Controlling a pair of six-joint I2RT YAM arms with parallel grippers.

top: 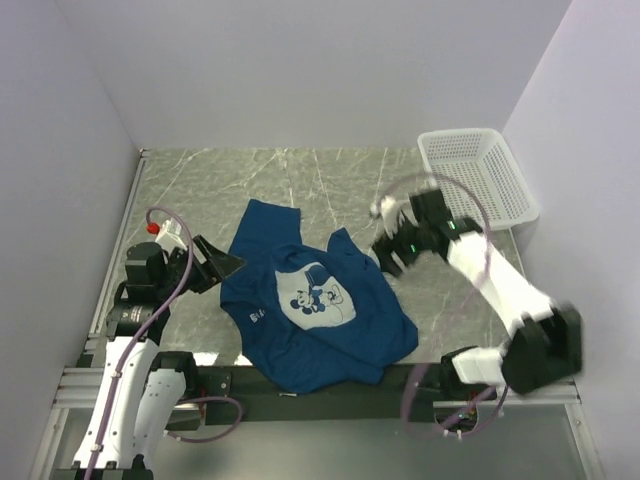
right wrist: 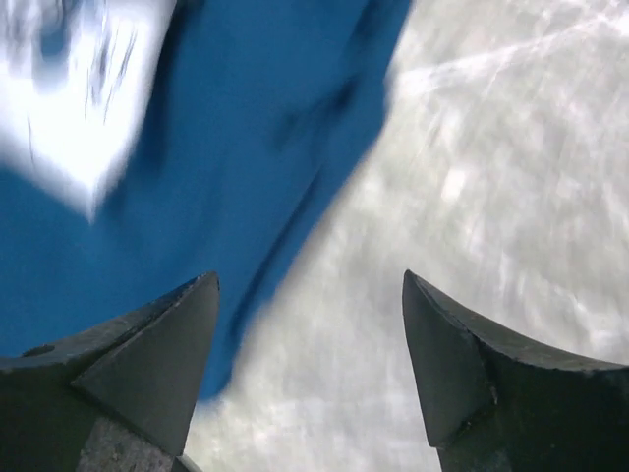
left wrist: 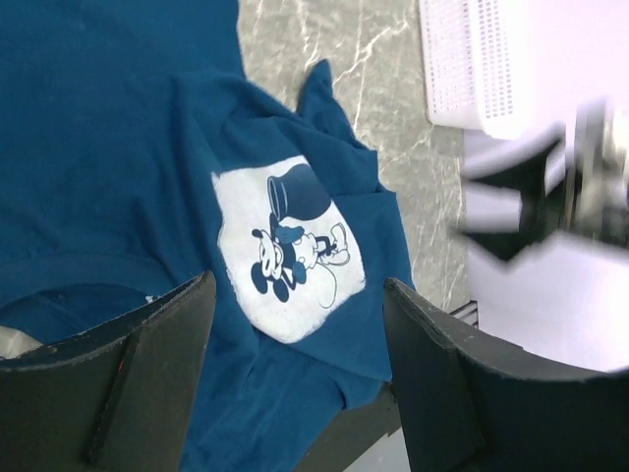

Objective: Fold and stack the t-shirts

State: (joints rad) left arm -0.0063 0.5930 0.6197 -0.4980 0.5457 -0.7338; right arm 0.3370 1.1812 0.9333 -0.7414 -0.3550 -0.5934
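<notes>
Listing one dark blue t-shirt (top: pixel 315 310), rumpled, print up, on the bench (top: pixel 200 190): we find its left edge just beside the left jaws, its right edge beside the right jaws. Both pairs stand released, gripping nothing.

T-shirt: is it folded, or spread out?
Spread out, not folded: the t-shirt lies rumpled and mostly flat on the table, print facing up, with no tidy fold.
</notes>
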